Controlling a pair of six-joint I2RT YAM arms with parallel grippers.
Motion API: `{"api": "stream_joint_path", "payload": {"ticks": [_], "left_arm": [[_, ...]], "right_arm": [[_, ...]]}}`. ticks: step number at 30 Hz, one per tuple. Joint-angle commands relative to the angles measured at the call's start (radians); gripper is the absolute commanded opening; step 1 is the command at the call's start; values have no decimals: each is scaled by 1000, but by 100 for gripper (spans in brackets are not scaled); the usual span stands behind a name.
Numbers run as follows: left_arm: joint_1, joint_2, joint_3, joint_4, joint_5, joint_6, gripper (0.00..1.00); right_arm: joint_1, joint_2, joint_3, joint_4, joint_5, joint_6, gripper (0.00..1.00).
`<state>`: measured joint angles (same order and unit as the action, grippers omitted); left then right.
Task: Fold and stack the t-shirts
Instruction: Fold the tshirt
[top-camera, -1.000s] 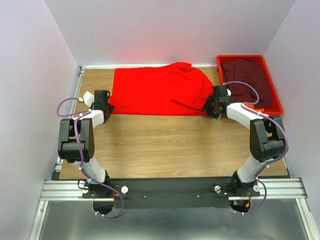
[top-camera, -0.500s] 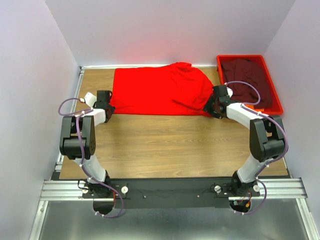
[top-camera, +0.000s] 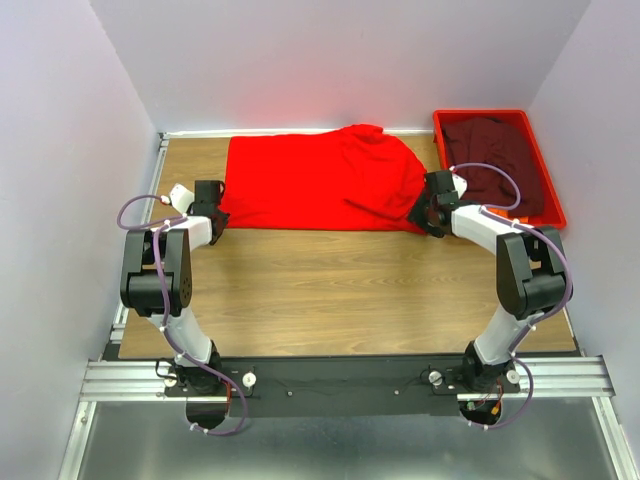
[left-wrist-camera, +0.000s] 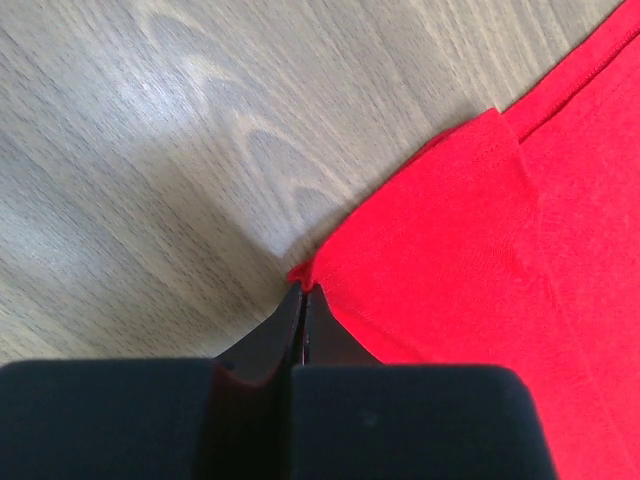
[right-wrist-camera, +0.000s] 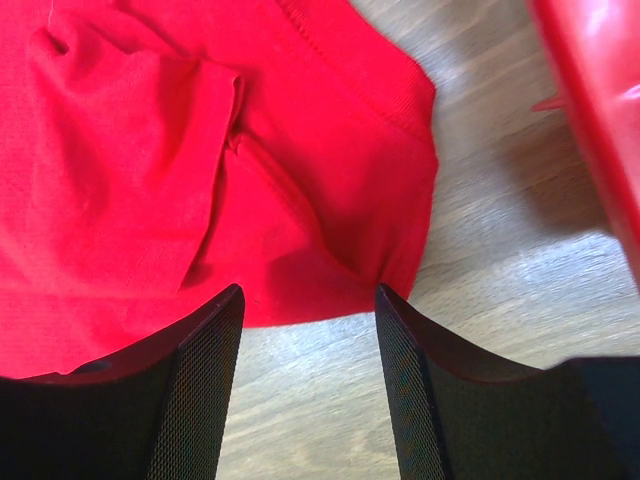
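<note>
The bright red t-shirt (top-camera: 320, 180) lies spread across the far half of the table. My left gripper (top-camera: 215, 215) is at its near-left corner, shut on the tip of that corner (left-wrist-camera: 303, 275). My right gripper (top-camera: 425, 213) is at the shirt's near-right corner, open, its fingers (right-wrist-camera: 205, 380) straddling the hem edge (right-wrist-camera: 330, 290) low over the table. The dark maroon t-shirt (top-camera: 500, 160) lies bunched in the red plastic tray (top-camera: 552, 210) at the far right.
The tray's red wall (right-wrist-camera: 590, 110) stands close to the right of my right gripper. Bare wooden table (top-camera: 340, 290) lies between the shirt and the arm bases. Walls close in on the left, back and right.
My right gripper has edged slightly further in toward the shirt's near-right corner. My left gripper has shifted slightly toward the near-left corner. The shirt has not visibly moved.
</note>
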<state>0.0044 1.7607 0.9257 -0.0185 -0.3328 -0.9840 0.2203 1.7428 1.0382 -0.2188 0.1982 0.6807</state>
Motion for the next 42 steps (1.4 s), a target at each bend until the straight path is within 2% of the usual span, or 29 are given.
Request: {"api": "stream_joint_path", "payload": {"ticks": [1, 12, 15, 17, 18, 19, 24, 28, 33, 42], "left_arm": [[-1, 11, 12, -24, -43, 8, 0], [-3, 14, 15, -35, -41, 13, 0], [-1, 14, 15, -38, -41, 16, 0], [-3, 13, 13, -43, -43, 18, 0], [-1, 14, 16, -46, -43, 22, 0], [-1, 13, 18, -47, -43, 27, 0], [-1, 8, 44, -104, -60, 44, 0], [-1, -30, 75, -169, -147, 73, 0], [2, -87, 50, -198, -184, 102, 0], [43, -236, -88, -216, -193, 113, 0]], "right_arm": [[-7, -17, -18, 24, 78, -3, 62], [-7, 9, -27, 44, 70, -6, 61], [-7, 20, -17, 48, 69, -7, 56], [-6, 23, -6, 45, 76, -13, 44], [-7, 23, -3, 44, 81, -21, 28], [-6, 17, 0, 44, 83, -26, 21], [-6, 4, 13, 38, 73, -56, 8], [-7, -40, -9, 12, 61, -66, 6], [-10, -92, -47, -14, 50, -73, 4], [-10, -242, -170, -74, -23, -76, 3]]}}
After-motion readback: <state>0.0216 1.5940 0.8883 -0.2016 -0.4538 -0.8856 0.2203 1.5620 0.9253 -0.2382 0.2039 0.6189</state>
